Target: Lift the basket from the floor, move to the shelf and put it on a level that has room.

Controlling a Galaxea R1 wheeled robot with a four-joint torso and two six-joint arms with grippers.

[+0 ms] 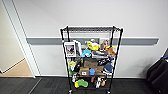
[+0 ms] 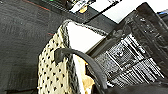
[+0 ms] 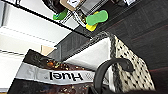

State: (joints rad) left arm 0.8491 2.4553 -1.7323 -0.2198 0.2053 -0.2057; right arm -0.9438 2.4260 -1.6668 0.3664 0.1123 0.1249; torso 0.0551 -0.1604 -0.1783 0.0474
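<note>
The shelf [image 1: 91, 60], a black wire rack on casters, stands against the white wall straight ahead. Its top level [image 1: 91, 29] is a bare wire grid; the lower tiers are packed with toys and boxes. The checkered basket [image 2: 51, 72] with its white liner hangs above the dark carpet floor [image 2: 20, 37]. Its loop handle [image 2: 75, 53] arches up into my left gripper [image 2: 100, 87], which is shut on it. The handle [image 3: 110, 63] at the basket's [image 3: 130, 67] other end rises into my right gripper [image 3: 98, 87], also shut on it. A dark Huel bag [image 3: 62, 75] lies inside.
An open doorway with tan wooden flooring [image 1: 17, 70] lies at the left. A dark bulky object [image 1: 160, 72] stands at the right by the wall. Green and yellow toys [image 3: 96, 18] sit on the rack's bottom tier, close to the basket.
</note>
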